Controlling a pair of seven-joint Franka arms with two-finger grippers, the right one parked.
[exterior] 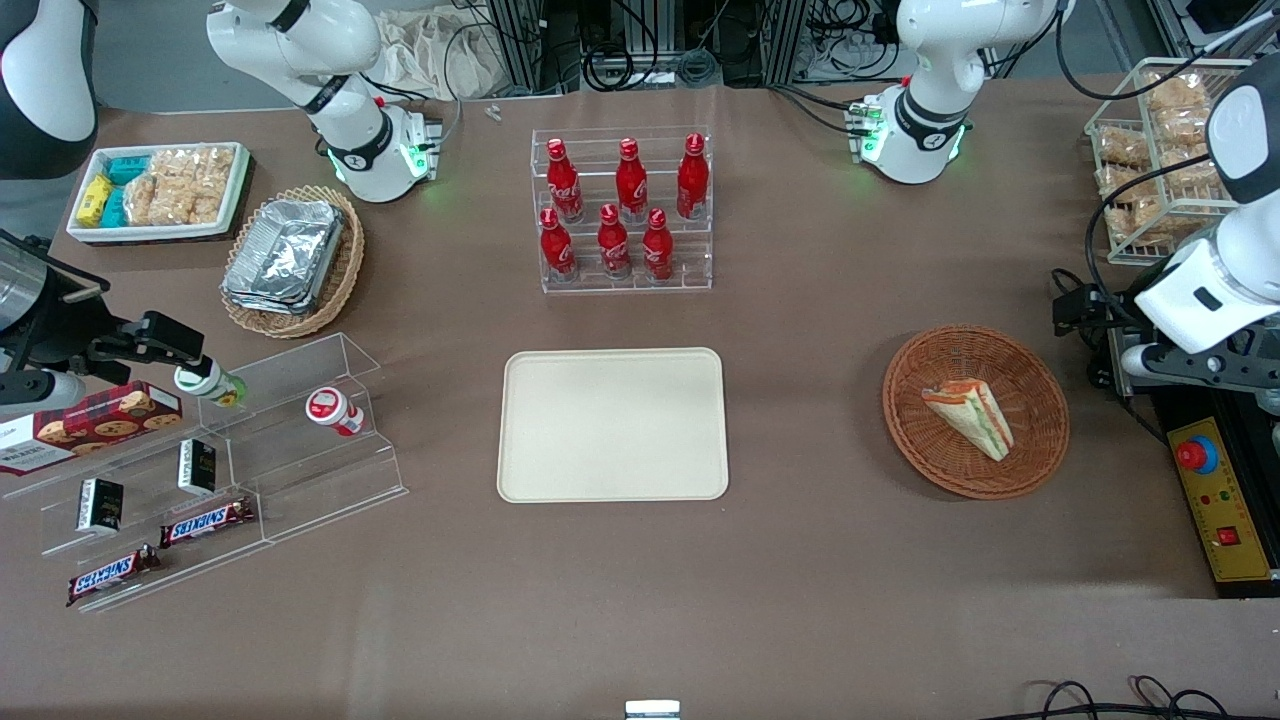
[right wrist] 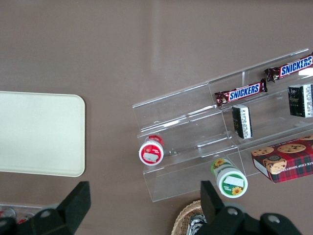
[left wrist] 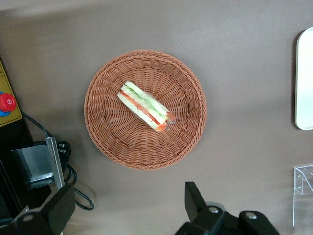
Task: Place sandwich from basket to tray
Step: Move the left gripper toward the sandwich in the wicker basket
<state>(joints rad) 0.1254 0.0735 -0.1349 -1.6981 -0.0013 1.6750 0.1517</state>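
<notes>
The sandwich (exterior: 968,418) (left wrist: 145,106), a white-bread wedge with orange and green layers, lies in the round reddish-brown woven basket (exterior: 1030,395) (left wrist: 112,132). The cream tray (exterior: 612,425) (left wrist: 305,78) (right wrist: 39,132) sits bare mid-table, toward the parked arm's end from the basket. My gripper (left wrist: 128,208) hangs high above the table just off the basket's rim, on the side farther from the front camera. Its black fingers (left wrist: 195,200) stand wide apart and hold nothing. Bare table shows between them.
A yellow control box with a red button (exterior: 1222,500) (left wrist: 6,103) and black cables (left wrist: 73,181) lie beside the basket, at the working arm's end. Farther from the front camera than the tray stands a rack of red bottles (exterior: 625,210). A clear snack shelf (exterior: 200,470) stands by the parked arm.
</notes>
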